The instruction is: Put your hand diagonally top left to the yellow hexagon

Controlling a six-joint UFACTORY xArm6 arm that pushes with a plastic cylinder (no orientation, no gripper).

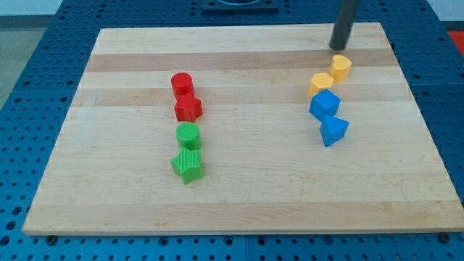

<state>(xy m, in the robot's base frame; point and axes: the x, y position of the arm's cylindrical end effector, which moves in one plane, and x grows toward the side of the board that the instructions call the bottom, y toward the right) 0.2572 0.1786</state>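
The yellow hexagon [341, 67] sits near the view's top right on the wooden board. A second yellow block [320, 84] touches it at its upper right. My tip [338, 47] is just beyond the second yellow block and very slightly to its left, with a small gap between them.
A blue cube [325, 106] and a blue wedge-like block [333, 130] lie below the yellow pair. A red cylinder [181, 84] and a red star [188, 109] stand left of centre, with a green cylinder [188, 135] and a green star [188, 166] below them. The board's top edge [239, 29] runs close behind my tip.
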